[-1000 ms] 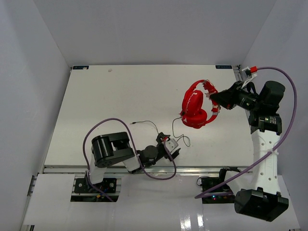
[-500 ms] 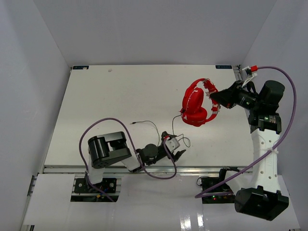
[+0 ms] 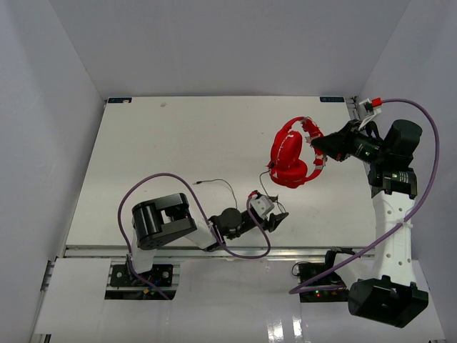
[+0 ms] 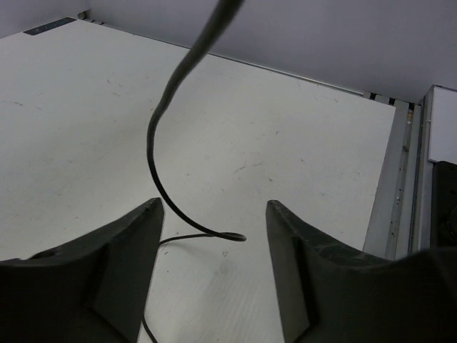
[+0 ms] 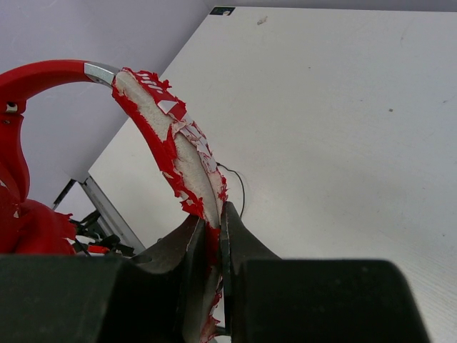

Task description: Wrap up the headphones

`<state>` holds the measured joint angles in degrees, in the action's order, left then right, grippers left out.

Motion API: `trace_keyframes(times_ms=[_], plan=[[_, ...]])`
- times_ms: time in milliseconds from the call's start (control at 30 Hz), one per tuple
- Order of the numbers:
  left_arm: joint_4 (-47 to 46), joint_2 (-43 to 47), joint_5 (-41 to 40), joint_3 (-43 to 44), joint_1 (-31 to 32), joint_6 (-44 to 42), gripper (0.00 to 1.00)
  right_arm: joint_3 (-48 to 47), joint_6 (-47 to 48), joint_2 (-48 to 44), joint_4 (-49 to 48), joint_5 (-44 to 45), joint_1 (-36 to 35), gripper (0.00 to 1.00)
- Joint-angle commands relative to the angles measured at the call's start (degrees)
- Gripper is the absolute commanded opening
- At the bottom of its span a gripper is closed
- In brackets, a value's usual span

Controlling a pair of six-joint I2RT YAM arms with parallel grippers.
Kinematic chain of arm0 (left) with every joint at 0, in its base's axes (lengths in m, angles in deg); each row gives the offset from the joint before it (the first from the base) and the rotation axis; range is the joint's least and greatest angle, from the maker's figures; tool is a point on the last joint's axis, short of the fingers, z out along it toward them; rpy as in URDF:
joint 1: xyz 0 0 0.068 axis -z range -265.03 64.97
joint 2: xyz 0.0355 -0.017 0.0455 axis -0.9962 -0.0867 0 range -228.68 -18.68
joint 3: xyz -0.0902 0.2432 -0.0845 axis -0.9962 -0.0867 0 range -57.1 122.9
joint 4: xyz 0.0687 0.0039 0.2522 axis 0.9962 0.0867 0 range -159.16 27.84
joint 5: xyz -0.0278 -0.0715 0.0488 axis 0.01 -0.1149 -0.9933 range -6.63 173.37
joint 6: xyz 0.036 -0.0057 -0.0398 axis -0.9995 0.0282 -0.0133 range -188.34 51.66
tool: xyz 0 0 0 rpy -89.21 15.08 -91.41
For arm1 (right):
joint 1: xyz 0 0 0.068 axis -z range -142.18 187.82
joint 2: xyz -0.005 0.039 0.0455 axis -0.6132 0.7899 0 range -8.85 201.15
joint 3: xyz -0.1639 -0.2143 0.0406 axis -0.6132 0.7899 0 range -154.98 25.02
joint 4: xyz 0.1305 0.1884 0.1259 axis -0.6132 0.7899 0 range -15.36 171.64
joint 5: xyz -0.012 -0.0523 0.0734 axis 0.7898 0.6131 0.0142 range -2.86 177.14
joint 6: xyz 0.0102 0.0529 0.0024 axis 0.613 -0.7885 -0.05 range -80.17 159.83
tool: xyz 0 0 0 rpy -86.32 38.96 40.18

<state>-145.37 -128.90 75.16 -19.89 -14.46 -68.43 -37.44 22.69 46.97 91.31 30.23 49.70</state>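
Observation:
The red headphones (image 3: 289,158) hang in the air above the table's right half. My right gripper (image 3: 319,146) is shut on their peeling red-and-white headband (image 5: 182,153). The thin black cable (image 3: 228,187) runs from the cups down to the table and leftward to a small plug (image 3: 197,184). My left gripper (image 3: 278,216) is open, low over the table near the front edge. A loop of the cable (image 4: 161,168) hangs in the air between and ahead of its fingers, untouched.
The white table (image 3: 178,143) has a metal rail along its front edge (image 3: 214,250). Purple robot cables (image 3: 421,164) loop beside both arms. White walls enclose the table on three sides.
My left gripper has moved to the right along the table's front, toward the cable loop under the headphones. The right gripper and headphones have stayed almost still.

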Motion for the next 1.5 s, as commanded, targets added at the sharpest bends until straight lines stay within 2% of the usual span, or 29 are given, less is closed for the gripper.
trace_keyframes(times_ms=[0, 333, 400, 567, 667, 767, 800, 867, 967, 1100, 1233, 1333, 1467], plan=[[-26.7, 0.3, 2.1, 1.2, -0.3, 4.2, 0.61, -0.5, -1.2, -1.2, -0.6, -0.9, 0.0, 0.08], [-28.2, 0.7, -1.8, -0.4, -0.3, 7.4, 0.35, -0.8, -1.1, -1.6, 0.0, -0.7, -0.1, 0.08], [-28.1, 1.1, -2.9, -0.6, -0.3, 7.5, 0.26, -0.9, -1.0, -1.8, 0.2, -0.7, -0.1, 0.08], [-28.0, 2.3, -4.0, -0.9, -0.3, 7.0, 0.2, -0.8, -0.8, -2.3, 0.5, -0.7, 0.0, 0.08], [-28.0, 3.1, -4.9, -1.5, -0.3, 6.6, 0.22, -0.7, -0.7, -2.8, 0.7, -0.6, -0.1, 0.08], [-28.0, 3.5, -6.0, -1.7, -0.3, 6.4, 0.33, -0.9, -0.6, -3.1, 0.8, -0.5, 0.0, 0.08], [-28.0, 3.5, -6.2, -1.7, -0.3, 6.4, 0.34, -0.9, -0.6, -3.2, 0.9, -0.5, 0.0, 0.08], [-28.0, 3.5, -6.4, -1.6, -0.3, 6.5, 0.45, -0.9, -0.7, -3.4, 0.9, -0.6, -0.1, 0.08], [-28.0, 2.8, -6.4, -0.6, -0.3, 6.5, 0.51, -0.9, -0.9, -3.6, 0.9, -0.7, -0.1, 0.08], [-27.8, 0.6, -7.0, 2.4, -0.7, 6.1, 0.53, -0.8, -1.6, -4.0, 0.5, -0.9, 0.0, 0.08], [-27.7, -0.3, -6.7, 3.8, -1.0, 6.6, 0.46, -1.5, -1.3, -4.2, 1.1, -1.0, 0.0, 0.08], [-27.2, 0.0, -5.2, 3.9, -1.0, 7.0, 0.3, -1.8, -1.4, -4.2, 1.3, -1.1, 0.0, 0.08], [-26.8, 0.5, -4.1, 3.2, -1.0, 8.0, 0.16, -1.8, -1.4, -4.2, 1.3, -1.0, 0.0, 0.08]])
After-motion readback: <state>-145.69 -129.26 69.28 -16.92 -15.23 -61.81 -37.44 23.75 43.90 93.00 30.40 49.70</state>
